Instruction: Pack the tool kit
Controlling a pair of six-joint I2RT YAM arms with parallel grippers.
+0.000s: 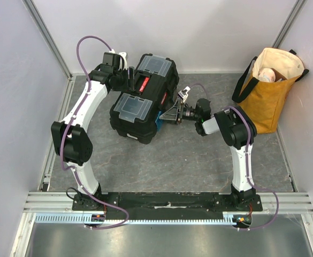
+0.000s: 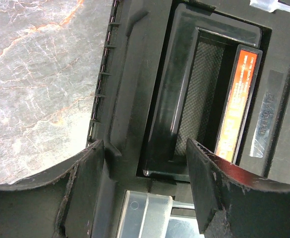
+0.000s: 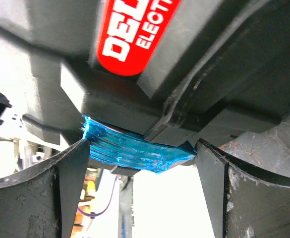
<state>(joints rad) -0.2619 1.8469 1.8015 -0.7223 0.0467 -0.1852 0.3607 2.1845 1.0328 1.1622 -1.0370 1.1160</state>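
The black toolbox (image 1: 140,115) lies closed at the back of the table, left of the middle, with a red handle panel (image 1: 143,83) and two clear lids (image 1: 130,106). My left gripper (image 1: 130,80) is open above the toolbox top; in the left wrist view its fingers (image 2: 209,173) straddle the left rim of the handle recess (image 2: 199,94) next to the orange-red label (image 2: 239,99). My right gripper (image 1: 168,114) is open at the toolbox's right side. In the right wrist view its fingertips (image 3: 80,153) flank the blue side latch (image 3: 135,148) under the red panel (image 3: 130,39). No hand tools are in view.
A mustard-yellow tote bag (image 1: 271,99) stands at the back right with a pale object inside (image 1: 267,74). White walls enclose the grey table (image 1: 188,160) at the left, back and right. A metal rail (image 1: 167,201) runs along the near edge.
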